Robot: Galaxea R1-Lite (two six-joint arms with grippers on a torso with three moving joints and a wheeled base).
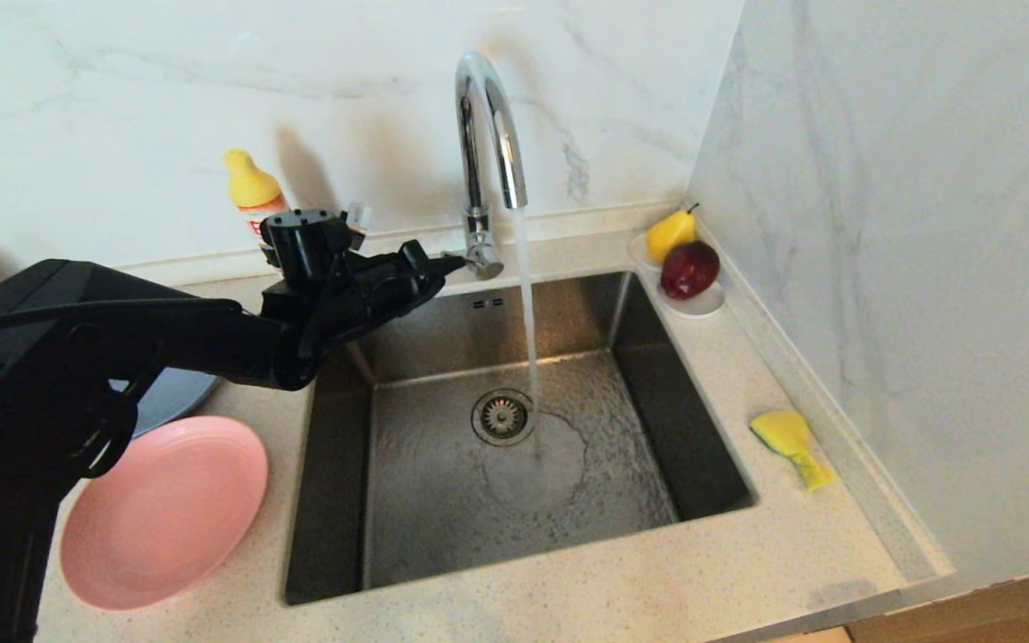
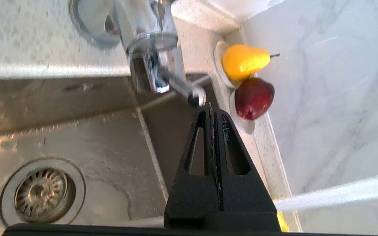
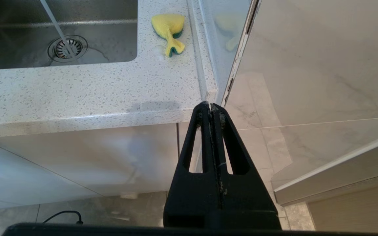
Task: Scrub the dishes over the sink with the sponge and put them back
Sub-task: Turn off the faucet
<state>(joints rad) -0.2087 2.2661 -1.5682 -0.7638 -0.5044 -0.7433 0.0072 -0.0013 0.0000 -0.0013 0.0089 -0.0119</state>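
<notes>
Counter (image 1: 586,580): we note the pink plate (image 1: 162,513) and grey-blue plate (image 1: 171,397) left of the sink (image 1: 407,500); no bowls visible.
Sink: water runs from the tap (image 1: 488,143) to the drain.
Left gripper (image 1: 454,263): fingers pressed together, empty, tip at the tap lever (image 2: 189,90); we judge further nudges should be small, to keep flow moderate.
Right gripper (image 3: 211,105): closed, empty, parked above the counter edge.
Sponge (image 1: 791,444): untouched, right of the sink.
</notes>
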